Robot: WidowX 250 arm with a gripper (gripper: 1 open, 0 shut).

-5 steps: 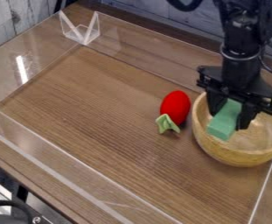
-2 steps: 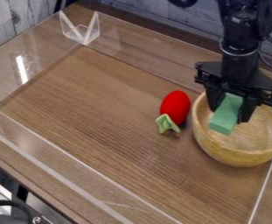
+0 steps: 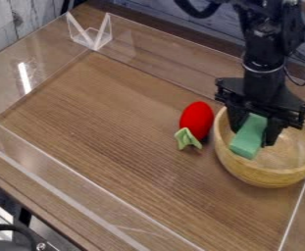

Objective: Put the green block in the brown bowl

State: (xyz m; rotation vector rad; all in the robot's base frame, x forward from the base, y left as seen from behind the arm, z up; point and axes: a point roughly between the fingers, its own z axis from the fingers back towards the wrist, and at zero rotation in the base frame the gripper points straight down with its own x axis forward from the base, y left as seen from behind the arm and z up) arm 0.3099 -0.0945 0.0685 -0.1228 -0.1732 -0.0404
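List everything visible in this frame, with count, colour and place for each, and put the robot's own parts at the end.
green block: one, light mint green, tilted, lower end inside the bowl, upper end between the gripper fingers.
brown bowl: one, light tan wood, right side of the table.
strawberry toy: one, red with green leaves, on the table just left of the bowl.
clear stand: one, transparent, V-shaped, far left of the table.
clear wall: transparent panels along the table edges.
table: one, brown wood grain.
gripper: one, black, pointing down over the bowl, shut on the green block.
arm: one, black, rising from the gripper at upper right.
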